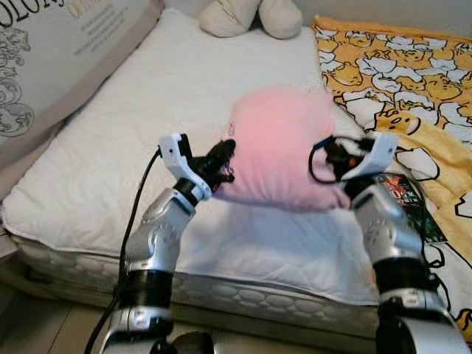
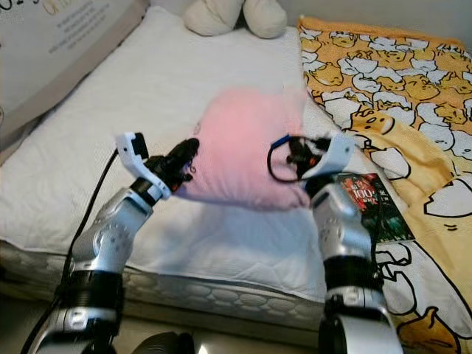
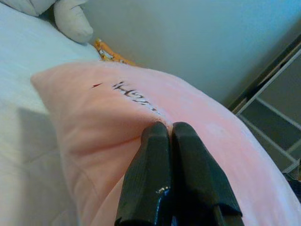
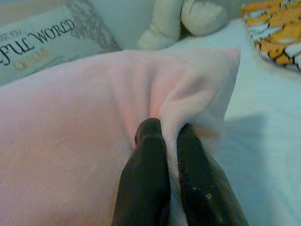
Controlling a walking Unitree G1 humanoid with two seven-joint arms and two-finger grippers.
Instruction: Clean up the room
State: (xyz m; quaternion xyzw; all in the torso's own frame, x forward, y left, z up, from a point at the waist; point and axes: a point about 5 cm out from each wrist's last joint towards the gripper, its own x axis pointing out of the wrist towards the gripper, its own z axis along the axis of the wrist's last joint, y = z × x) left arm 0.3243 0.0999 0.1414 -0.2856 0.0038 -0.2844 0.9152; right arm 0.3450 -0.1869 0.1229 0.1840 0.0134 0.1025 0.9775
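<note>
A pink pillow (image 2: 247, 144) is being held up over the white mattress (image 2: 147, 125) of the bed, gripped at its left edge by the left claw (image 2: 186, 158) and at its right edge by the right claw (image 2: 295, 156). A yellow duck-patterned blanket (image 2: 383, 81) is spread along the right side of the bed, with a dark printed packet (image 2: 376, 203) lying on it. A cream plush toy (image 2: 232, 16) is resting at the head of the mattress.
</note>
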